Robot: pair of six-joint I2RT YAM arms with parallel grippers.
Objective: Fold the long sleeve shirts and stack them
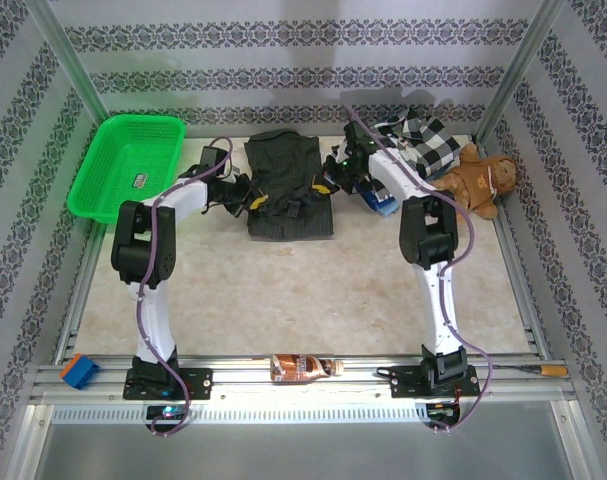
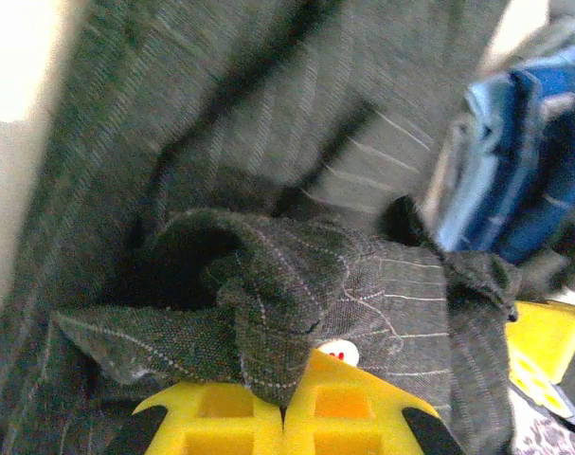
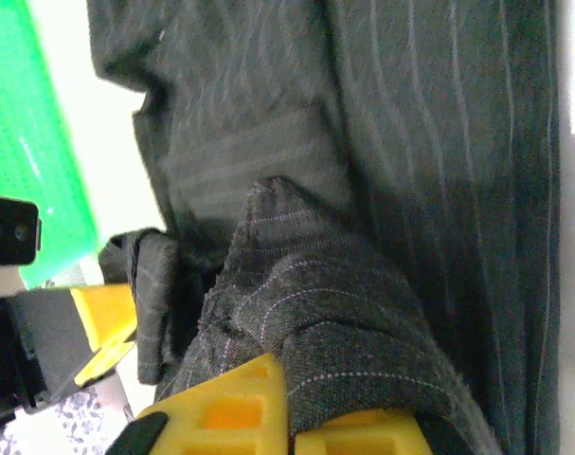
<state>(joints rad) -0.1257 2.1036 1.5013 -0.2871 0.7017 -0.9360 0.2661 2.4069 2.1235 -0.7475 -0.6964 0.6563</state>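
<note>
The left gripper [image 2: 285, 419] and the right gripper [image 3: 289, 424] each pinch a bunched fold of the dark charcoal pinstriped button-up shirt [image 1: 283, 172].

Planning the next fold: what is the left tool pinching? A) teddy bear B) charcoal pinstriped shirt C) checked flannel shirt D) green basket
B: in the left wrist view, the charcoal pinstriped shirt is bunched up and clamped in the left tool.
</note>
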